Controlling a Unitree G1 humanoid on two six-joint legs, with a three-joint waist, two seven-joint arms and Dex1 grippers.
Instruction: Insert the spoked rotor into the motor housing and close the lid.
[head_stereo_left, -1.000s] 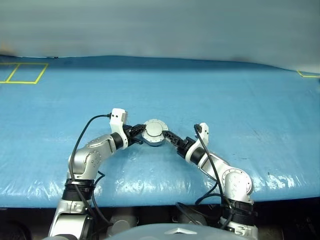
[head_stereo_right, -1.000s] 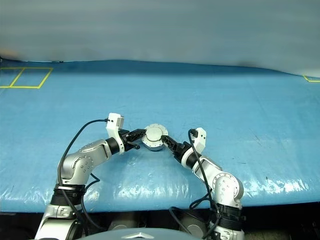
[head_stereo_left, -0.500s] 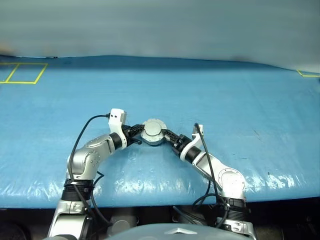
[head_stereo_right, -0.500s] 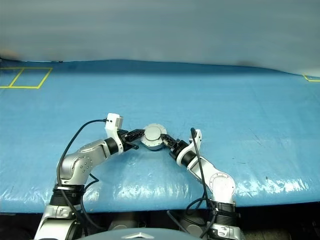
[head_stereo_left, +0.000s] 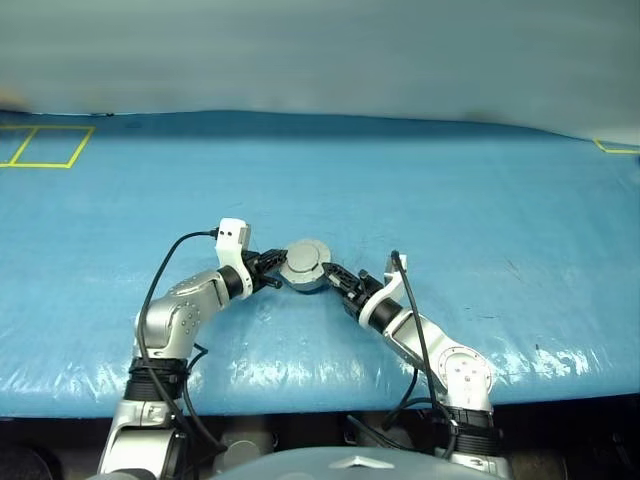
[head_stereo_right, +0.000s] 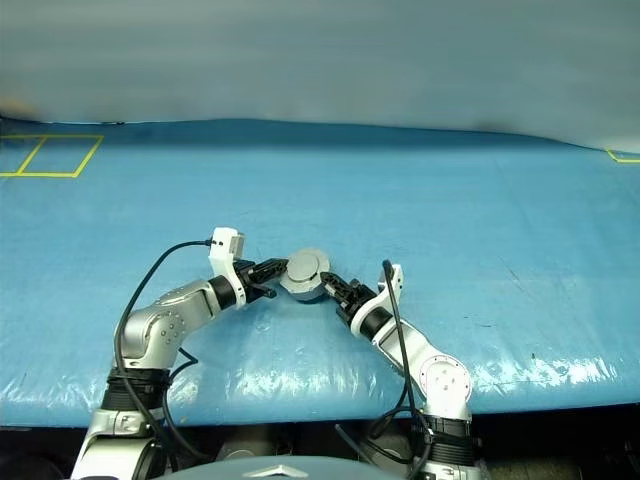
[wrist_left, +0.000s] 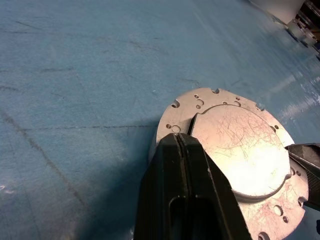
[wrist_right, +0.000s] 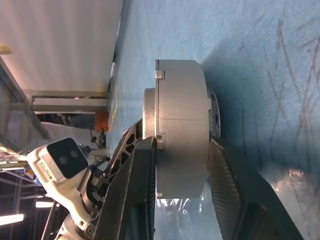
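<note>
About halfway between the front and back edges of the blue-covered table (head_stereo_left: 480, 200), roughly midway along it, sits a round silver metal assembly that I take to be the motor housing (head_stereo_left: 304, 266) with the lid (wrist_left: 239, 155) already seated on top; the rotor is presumably inside, though that cannot be confirmed from any view. Left hand (wrist_left: 181, 145): its two black fingers are pressed together with nothing between them, tips resting on the flange of the top plate right at the edge of the raised round cover. Right hand (wrist_right: 182, 165): fingers part-spread and clamped across the grey body of the housing, one finger on each flat face, so the grip spans its thickness. In the right wrist view the housing reads as a thick disc with a thinner perforated flange behind it and small notches on its rim. Both arms converge on the part from either side in the head views. Step in hand, as I judge it: closing or seating the lid, the right hand steadying the housing while the left presses or nudges the cover. Next move likely calls for checking that the cover lies flush all round, then releasing the right grip without dragging the part. Yellow tape squares (head_stereo_left: 45, 146) mark the far left corner of the table.
</note>
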